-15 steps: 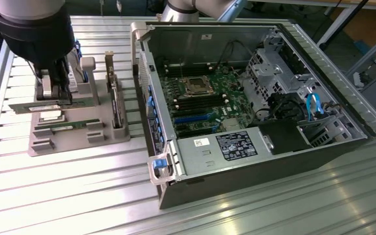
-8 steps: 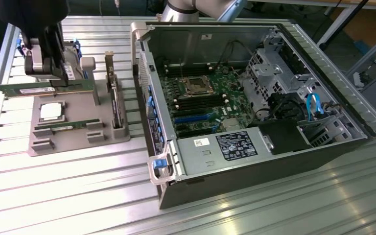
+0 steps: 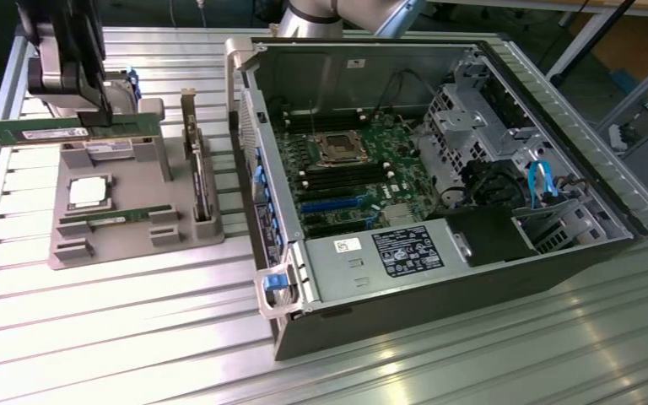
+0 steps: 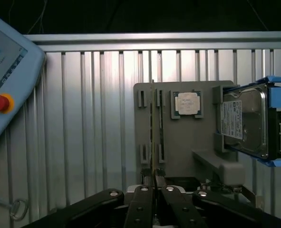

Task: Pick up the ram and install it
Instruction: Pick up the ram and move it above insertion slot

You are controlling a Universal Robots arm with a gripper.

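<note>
PC case (image 3: 437,291): lay open on its side, well off to one side of the pincer, toward the exterior view's right, motherboard (image 3: 353,181) showing.
Parts tray (image 3: 132,245): sat right underneath the pincer.
Hard drive (image 4: 247,121): stood at the tray's edge, beside the pincer and apart from it.
Pincer (image 3: 97,114): jaws pulled nearly together, clamped on the ram. I couldn't make out it touching anything else.
Ram (image 3: 26,131): up off the tray and roughly level. The part I could see stuck out sideways from the pincer. Not in the case yet.
Handling, my guess: super light and stiff, but thin and fragile. The flat faces are slick, and the chips and contact edge won't like being squeezed or knocked.
Where to grab, my take: pinch across the two flat faces near the top edge, away from the contacts, and closer to the middle so it can't tilt.
Processor chip (image 3: 85,192): in its pocket on the tray, below the pincer, untouched.
</note>
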